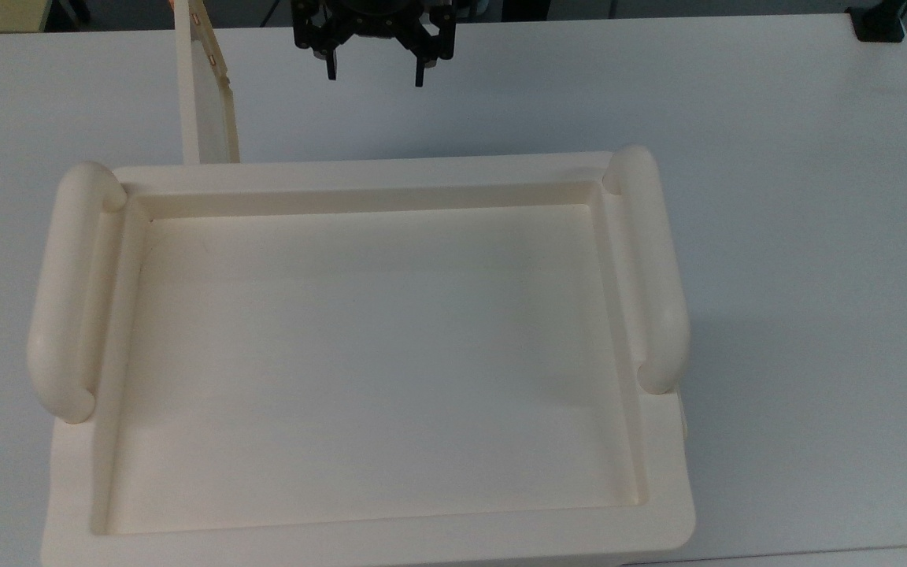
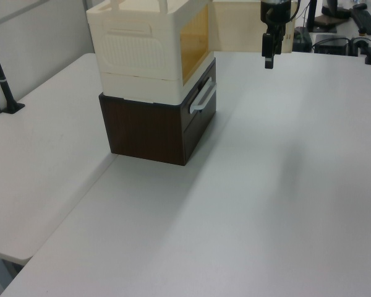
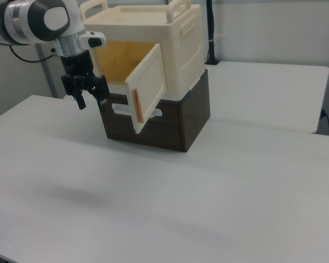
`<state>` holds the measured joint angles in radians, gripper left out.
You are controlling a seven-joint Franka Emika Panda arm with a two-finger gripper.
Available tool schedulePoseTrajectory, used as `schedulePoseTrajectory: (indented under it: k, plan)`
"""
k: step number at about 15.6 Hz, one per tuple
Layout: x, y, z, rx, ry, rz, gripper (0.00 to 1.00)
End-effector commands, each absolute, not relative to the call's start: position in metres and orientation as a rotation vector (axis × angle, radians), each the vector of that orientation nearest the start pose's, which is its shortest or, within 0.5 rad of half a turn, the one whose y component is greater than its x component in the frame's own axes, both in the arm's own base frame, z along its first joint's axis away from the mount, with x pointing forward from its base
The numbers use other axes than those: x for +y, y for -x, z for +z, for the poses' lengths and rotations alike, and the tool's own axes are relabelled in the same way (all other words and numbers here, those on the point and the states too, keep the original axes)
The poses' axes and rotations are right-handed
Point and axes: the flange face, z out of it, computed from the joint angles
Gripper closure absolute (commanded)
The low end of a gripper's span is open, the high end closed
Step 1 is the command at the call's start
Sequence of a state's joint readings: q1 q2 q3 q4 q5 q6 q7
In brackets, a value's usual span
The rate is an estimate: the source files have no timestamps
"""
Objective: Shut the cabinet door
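Claw is released, fingers spread, holding nothing, hanging above the bench in front of the cabinet, clear of everything. In the right view the claw sits level with the cabinet's open front, off toward the right view's left. Cabinet door is swung out wide, roughly square to the cabinet front, hinged on the side nearer the right view's right, free edge pointing out over the bench. In the top view the cabinet door shows edge-on at the top view's left of the claw, near but not touching. Cabinet sits on a dark brown drawer unit. Step in hand looks like approach. Suggest getting a finger behind the door's outer face near the free edge, then pushing along the hinge arc; contact near the hinge gives poor leverage and may shove the whole stack.
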<state>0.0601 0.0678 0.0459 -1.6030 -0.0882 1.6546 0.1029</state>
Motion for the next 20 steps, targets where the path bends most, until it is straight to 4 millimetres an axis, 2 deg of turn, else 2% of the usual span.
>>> schedulePoseTrajectory:
  k: [1, 3, 8, 12, 14, 16, 19, 20]
  plan:
    - [0.054, -0.573, 0.577, -0.05, 3.211, 0.024, 0.92]
    - [0.054, -0.573, 0.576, -0.05, 3.211, 0.026, 1.0]
    - [0.053, -0.572, 0.581, -0.047, 3.211, 0.014, 1.0]
    - [0.048, -0.571, 0.622, -0.004, 3.201, -0.093, 1.0]
    - [0.046, -0.567, 0.652, 0.011, 3.195, -0.156, 1.0]
    - [0.042, -0.556, 0.692, 0.027, 3.183, -0.236, 1.0]
    - [0.013, -0.542, 0.729, 0.132, 3.132, -0.349, 1.0]
    - [-0.002, -0.539, 0.739, 0.179, 3.126, -0.385, 1.0]
